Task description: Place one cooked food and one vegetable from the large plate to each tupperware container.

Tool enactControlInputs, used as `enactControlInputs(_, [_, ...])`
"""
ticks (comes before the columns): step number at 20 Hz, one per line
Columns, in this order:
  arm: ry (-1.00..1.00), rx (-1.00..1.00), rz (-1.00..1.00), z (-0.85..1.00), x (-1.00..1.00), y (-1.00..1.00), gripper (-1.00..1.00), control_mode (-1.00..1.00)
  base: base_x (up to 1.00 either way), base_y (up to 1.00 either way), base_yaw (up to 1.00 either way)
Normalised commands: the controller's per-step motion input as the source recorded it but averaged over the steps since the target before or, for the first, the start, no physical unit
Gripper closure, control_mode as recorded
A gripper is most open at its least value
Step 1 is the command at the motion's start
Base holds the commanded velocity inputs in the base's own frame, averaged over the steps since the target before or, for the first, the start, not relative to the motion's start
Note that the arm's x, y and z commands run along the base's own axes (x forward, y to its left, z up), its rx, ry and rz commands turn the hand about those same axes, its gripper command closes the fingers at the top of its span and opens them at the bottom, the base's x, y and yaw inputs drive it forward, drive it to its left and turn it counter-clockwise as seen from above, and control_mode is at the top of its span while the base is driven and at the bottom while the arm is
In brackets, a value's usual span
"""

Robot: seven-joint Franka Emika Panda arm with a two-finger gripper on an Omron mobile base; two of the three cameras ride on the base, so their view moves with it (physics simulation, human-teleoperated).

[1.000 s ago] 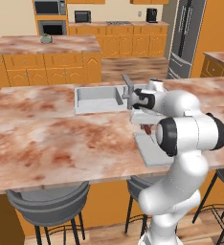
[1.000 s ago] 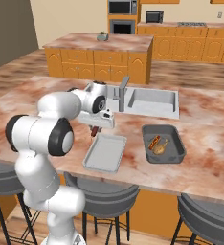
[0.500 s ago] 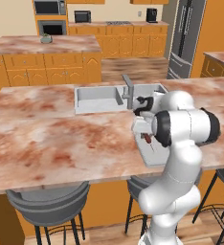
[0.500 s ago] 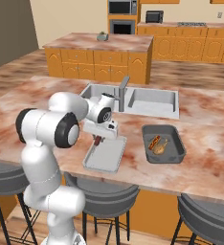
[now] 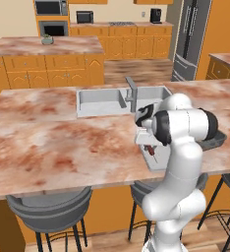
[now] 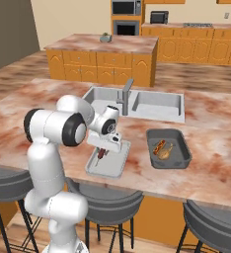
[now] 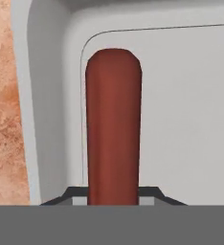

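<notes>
My gripper [image 6: 102,152] is shut on a reddish-brown sausage [image 6: 100,156] and holds it low over the shallow light-grey tray [image 6: 111,168]. Looking along the hand, the sausage [image 7: 113,124] points at a rounded corner of the tray [image 7: 181,115], rising from between the fingertips of the gripper [image 7: 113,198]. I cannot tell whether its tip touches the tray floor. From the left base camera the gripper [image 5: 148,147] hangs over the tray [image 5: 157,162]. The deep dark-grey tub [image 6: 181,146] stands to the tray's right with a sausage and an orange piece [image 6: 161,148] inside. The large plate is out of view.
A steel double sink [image 6: 159,105] with a faucet [image 6: 124,95] lies just behind the tray. The counter's front edge [image 6: 137,190] runs close below the tray, with dark stools [image 6: 105,200] under it. The tub [image 5: 218,140] peeks out behind my arm in the left base view.
My hand has come down and toward the front of the counter with the sausage, from above the tray's far side to low over the tray. The grip stays shut.
</notes>
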Motion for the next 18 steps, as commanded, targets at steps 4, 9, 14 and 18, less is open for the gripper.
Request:
enactControlInputs(4, [0.00, 0.00, 0.00, -0.24, 0.14, 0.00, 1.00, -1.00, 0.00, 0.00, 0.00])
enactControlInputs(9, [0.05, 0.00, 0.00, -0.36, 0.02, 0.00, -1.00, -1.00, 0.00, 0.00, 0.00])
enactControlInputs(14, [-0.02, 0.00, -0.01, 0.00, -0.02, 0.00, -1.00, -1.00, 0.00, 0.00, 0.00])
enactControlInputs(18, [-0.13, 0.00, -0.01, 0.09, -0.42, 0.00, -1.00, -1.00, 0.00, 0.00, 0.00])
